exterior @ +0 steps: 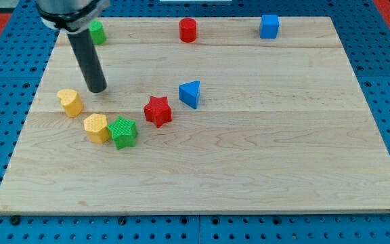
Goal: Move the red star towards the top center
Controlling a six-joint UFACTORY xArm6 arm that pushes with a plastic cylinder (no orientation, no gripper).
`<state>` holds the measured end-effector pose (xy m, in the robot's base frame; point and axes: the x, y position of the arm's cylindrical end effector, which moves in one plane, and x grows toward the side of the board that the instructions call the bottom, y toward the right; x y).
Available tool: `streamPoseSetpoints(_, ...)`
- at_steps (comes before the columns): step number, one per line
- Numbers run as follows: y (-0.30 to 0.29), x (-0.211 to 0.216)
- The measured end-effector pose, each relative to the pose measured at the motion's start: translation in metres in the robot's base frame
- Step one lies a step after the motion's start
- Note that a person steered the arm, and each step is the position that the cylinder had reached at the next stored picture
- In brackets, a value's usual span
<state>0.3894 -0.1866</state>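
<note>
The red star (158,111) lies a little left of the board's middle. My tip (97,89) rests on the board to the star's upper left, about a star and a half's width away and apart from it. The tip is just right of the yellow heart-shaped block (70,102). A blue triangular block (190,93) sits just to the star's upper right. A red cylinder (188,30) stands near the top centre of the board.
A yellow block (96,128) and a green star (122,131) touch each other left of and below the red star. A green block (97,32) sits at the top left, partly behind the rod. A blue cube (269,26) sits at the top right. The wooden board (283,135) lies on a blue pegboard.
</note>
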Motion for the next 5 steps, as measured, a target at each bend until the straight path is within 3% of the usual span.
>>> streamPoseSetpoints(2,0.013,0.068)
streamPoseSetpoints(3,0.108,0.105)
streamPoseSetpoints(4,0.166,0.112)
streamPoseSetpoints(5,0.15,0.074)
